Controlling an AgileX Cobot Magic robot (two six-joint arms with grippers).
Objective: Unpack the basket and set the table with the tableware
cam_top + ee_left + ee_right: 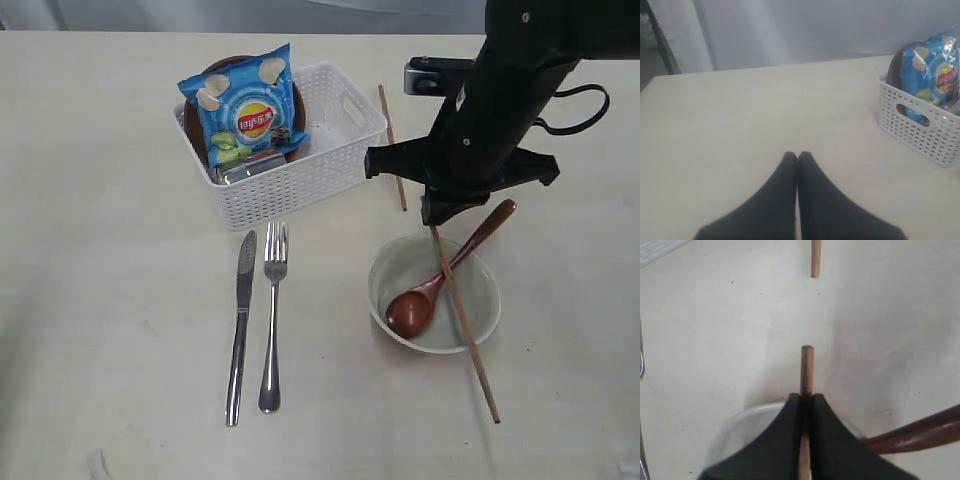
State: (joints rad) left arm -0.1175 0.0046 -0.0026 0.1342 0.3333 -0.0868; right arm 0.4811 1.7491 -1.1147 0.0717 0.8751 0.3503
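Observation:
My right gripper [436,214] [806,397] is shut on one wooden chopstick [468,335] [807,365] near its upper end. That chopstick slants over the off-white bowl [488,300] [737,424], and its far tip is by the table [100,300]. A red-brown spoon [415,305] [922,431] rests in the bowl. The second chopstick [392,145] [815,257] lies on the table beside the white basket [290,192] [920,135]. Knife [240,325] and fork [272,320] lie side by side before the basket. My left gripper [797,156] is shut and empty over bare table.
A blue chips bag [245,110] [935,75] leans in the basket against a dark brown plate [297,95] [900,62]. A steel cup [252,167] lies below the bag. The right arm's black body [510,90] hangs over the table's right side.

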